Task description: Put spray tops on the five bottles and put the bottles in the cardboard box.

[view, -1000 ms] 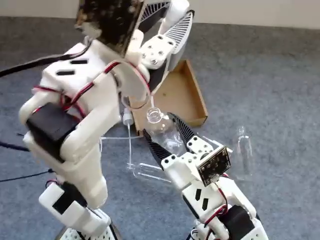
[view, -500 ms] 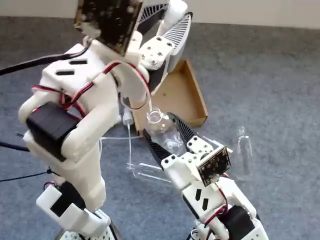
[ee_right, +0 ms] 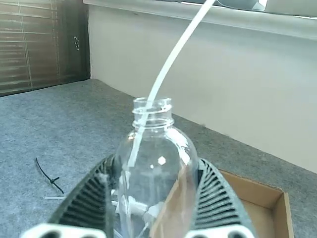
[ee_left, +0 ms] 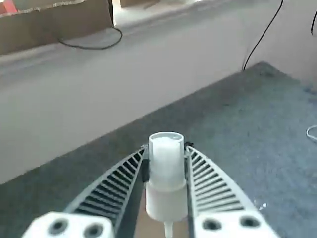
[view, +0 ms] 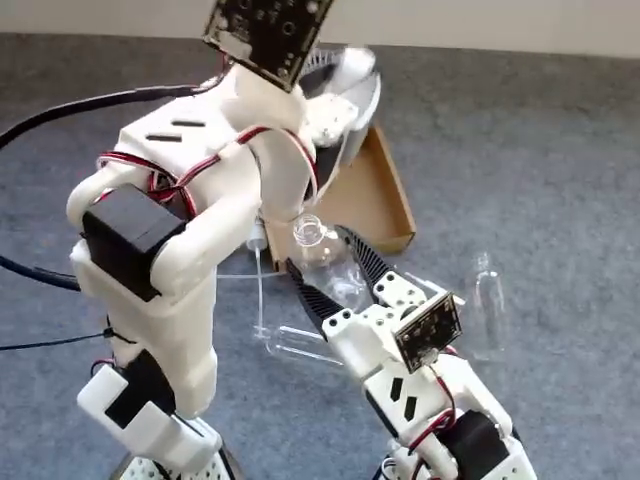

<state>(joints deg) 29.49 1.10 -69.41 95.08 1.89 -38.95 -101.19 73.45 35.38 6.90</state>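
Observation:
My left gripper (ee_left: 166, 148) is shut on a white spray top (ee_left: 166, 183), held high above the table with its thin tube pointing down. In the high view the left gripper (view: 345, 92) hangs over the cardboard box (view: 365, 195). My right gripper (view: 335, 272) is shut on a clear bottle (view: 322, 250), held upright in front of the box. In the right wrist view the white tube (ee_right: 173, 54) slants down through the neck of the bottle (ee_right: 153, 148), which sits between the right gripper's (ee_right: 153, 166) ribbed fingers.
A second clear bottle (view: 487, 300) lies to the right on the grey carpet. Another bottle (view: 300, 345) lies on its side beside the right arm. A loose spray top (view: 257, 238) with its tube lies by the box. A black zip tie (ee_right: 47, 176) rests on the carpet.
The left arm has moved down, carrying the spray top lower. The right arm and its bottle have stayed put.

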